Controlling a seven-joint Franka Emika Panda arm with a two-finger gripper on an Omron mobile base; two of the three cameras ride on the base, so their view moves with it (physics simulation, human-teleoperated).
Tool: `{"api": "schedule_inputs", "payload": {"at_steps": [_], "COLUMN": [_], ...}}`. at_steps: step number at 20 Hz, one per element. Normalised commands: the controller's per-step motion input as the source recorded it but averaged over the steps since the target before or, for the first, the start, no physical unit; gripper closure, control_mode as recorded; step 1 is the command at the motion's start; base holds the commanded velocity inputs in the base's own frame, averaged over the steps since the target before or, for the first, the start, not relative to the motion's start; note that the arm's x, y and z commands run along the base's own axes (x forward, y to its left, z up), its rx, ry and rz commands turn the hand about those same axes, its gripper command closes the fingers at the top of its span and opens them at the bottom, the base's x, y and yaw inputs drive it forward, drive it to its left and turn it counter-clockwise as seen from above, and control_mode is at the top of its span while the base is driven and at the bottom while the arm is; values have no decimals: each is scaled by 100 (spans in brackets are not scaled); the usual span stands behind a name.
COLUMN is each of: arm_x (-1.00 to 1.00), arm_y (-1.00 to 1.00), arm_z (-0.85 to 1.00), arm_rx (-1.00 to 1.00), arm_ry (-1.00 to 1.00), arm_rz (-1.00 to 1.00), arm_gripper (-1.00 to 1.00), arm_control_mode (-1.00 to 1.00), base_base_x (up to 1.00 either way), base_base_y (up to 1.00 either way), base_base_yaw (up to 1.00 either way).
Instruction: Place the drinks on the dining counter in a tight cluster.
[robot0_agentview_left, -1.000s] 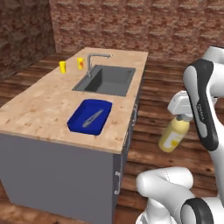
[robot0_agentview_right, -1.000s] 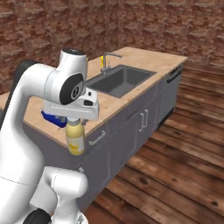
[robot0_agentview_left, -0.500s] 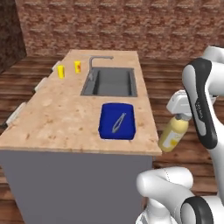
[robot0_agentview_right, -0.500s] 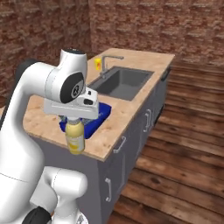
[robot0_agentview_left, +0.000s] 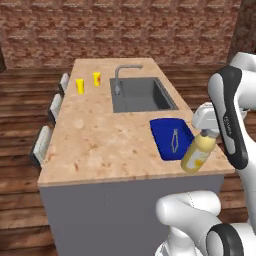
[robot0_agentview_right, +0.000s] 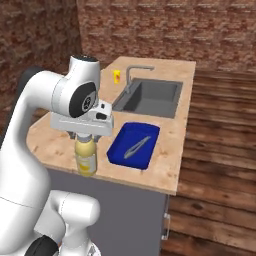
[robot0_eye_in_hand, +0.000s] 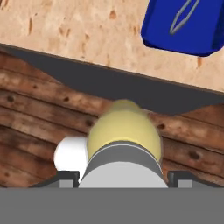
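1. Since the earlier frame the base has driven round to the short end of the bench (robot0_agentview_left: 100, 145); the whole view has shifted.
2. On it lie a steel sink (robot0_agentview_left: 140, 95) and a blue tray (robot0_agentview_left: 172, 137).
3. End effector (robot0_agentview_right: 86, 137) is clamped on the yellow bottle (robot0_agentview_left: 198, 154), hanging off the bench's end edge.
4. Two yellow cups (robot0_agentview_left: 80, 85) stand beyond.

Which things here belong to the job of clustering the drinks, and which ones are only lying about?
For the job:
- yellow bottle, held in the gripper
- dining counter

Just lying about:
- blue tray with a utensil
- two yellow cups
- sink and faucet
- stools
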Motion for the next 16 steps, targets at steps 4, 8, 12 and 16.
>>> {"api": "schedule_inputs", "payload": {"at_steps": [4,8,12,16], "arm_x": [0,0,0,0], "arm_y": [0,0,0,0], "arm_z": [0,0,0,0], "arm_rx": [0,0,0,0], "arm_ry": [0,0,0,0], "arm_rz": [0,0,0,0], "arm_gripper": [100,100,100,100], "arm_control_mode": [100,100,100,100], "base_base_x": [23,69,17,0], "base_base_y": [100,100,86,15], "base_base_yaw": [-33,-39,-39,-9]}}
